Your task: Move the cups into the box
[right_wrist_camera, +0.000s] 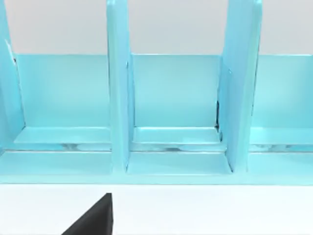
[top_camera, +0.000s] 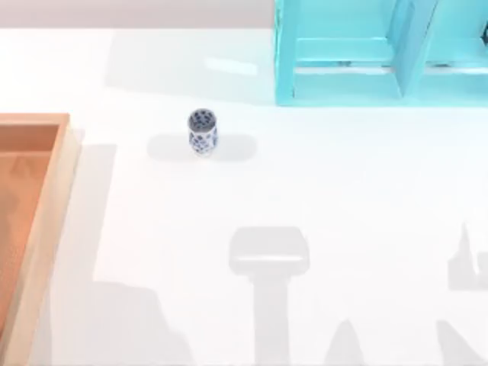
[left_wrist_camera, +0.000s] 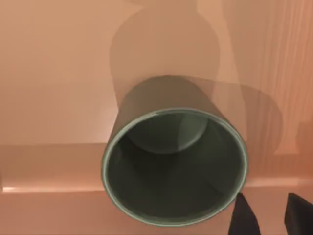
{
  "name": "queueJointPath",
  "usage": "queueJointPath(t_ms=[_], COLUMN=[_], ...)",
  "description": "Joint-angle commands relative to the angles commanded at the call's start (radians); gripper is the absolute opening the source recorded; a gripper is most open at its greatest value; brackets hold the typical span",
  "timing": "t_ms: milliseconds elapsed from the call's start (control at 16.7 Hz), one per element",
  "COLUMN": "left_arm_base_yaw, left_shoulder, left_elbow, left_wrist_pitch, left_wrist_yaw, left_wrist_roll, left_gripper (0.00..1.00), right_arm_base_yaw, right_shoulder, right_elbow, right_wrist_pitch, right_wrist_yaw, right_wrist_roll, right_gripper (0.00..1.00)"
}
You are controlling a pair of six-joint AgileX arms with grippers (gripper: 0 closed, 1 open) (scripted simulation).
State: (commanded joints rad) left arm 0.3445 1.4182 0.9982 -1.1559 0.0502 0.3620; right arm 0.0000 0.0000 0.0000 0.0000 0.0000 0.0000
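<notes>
open table (top_camera: 343,191) around white cup (top_camera: 202,131), turquoise frame (top_camera: 381,53) behind, box (top_camera: 34,229) left

Rendered simulation: plain white table (top_camera: 343,191), flat untextured turquoise frame (top_camera: 366,61).

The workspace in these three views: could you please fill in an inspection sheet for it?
Surface: white table, with arm shadows along its near edge.
Job's things: the blue-patterned white cup stands upright on the table, outside the box at the left edge. The olive-grey cup stands upright on orange-brown wood, by the look the box floor.
Clutter: nothing seen.
Grippers: the left gripper is beside the olive-grey cup, its jaws apart with nothing between them. The right gripper faces the turquoise frame.
Cables: nothing seen.
Surroundings: a turquoise frame with empty compartments stands at the far right of the table.
</notes>
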Motion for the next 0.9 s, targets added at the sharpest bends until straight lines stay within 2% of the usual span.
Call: queueJointPath(t_ms=[420, 900], left_arm_base_yaw=[0.000, 0.000], left_shoulder=[0.000, 0.000], left_elbow=[0.000, 0.000], left_wrist_pitch=[0.000, 0.000], left_wrist_yaw=[0.000, 0.000], left_wrist_roll=[0.000, 0.000], left_gripper=[0.98, 1.00], right_arm_base_yaw=[0.000, 0.000], right_shoulder=[0.000, 0.000], right_elbow=[0.000, 0.000], right_wrist_pitch=[0.000, 0.000], right_wrist_yaw=[0.000, 0.000], right_wrist_roll=[0.000, 0.000], right_gripper=[1.00, 1.00])
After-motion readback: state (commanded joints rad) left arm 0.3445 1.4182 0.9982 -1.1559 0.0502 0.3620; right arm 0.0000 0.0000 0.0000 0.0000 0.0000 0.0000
